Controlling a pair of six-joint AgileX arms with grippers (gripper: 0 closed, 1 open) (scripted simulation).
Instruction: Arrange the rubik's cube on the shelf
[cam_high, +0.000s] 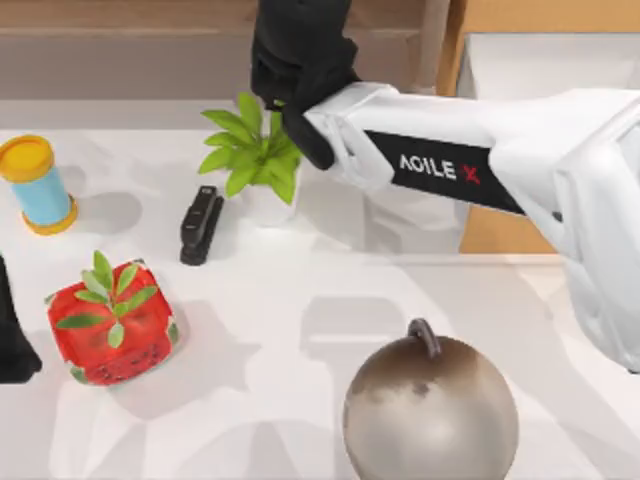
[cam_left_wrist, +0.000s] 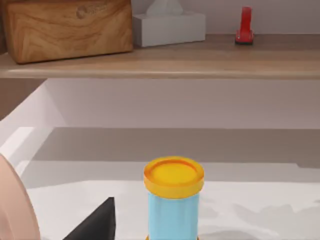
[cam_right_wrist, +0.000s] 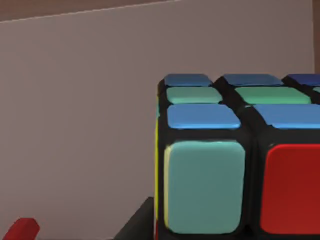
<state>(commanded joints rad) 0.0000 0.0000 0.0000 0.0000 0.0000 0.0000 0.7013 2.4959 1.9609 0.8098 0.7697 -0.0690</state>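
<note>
Close in front of the right wrist camera, the rubik's cube (cam_right_wrist: 235, 160) shows teal, red, blue and green squares in its black frame, with a dark finger edge (cam_right_wrist: 137, 222) just below its near corner. That closeness suggests the cube is clamped in the right gripper (cam_high: 290, 75), though the grip itself is hidden, so whether the fingers are closed on it cannot be told for certain. Beyond the cube stands a plain beige back panel (cam_right_wrist: 80, 110), and a small red object (cam_right_wrist: 22, 230) lies low and off to one side.

From above, the right arm reaches across the table, over the potted plant (cam_high: 250, 150), with its gripper up at the shelf (cam_high: 130, 20). Judging by this, the carry is done and the cube is at the shelf; setting it down on the board, releasing and pulling back look to be what remains.

The left gripper (cam_high: 12, 340) is parked at the left edge of the table, beside the strawberry-patterned cube (cam_high: 110, 325); its fingers cannot be judged.
</note>
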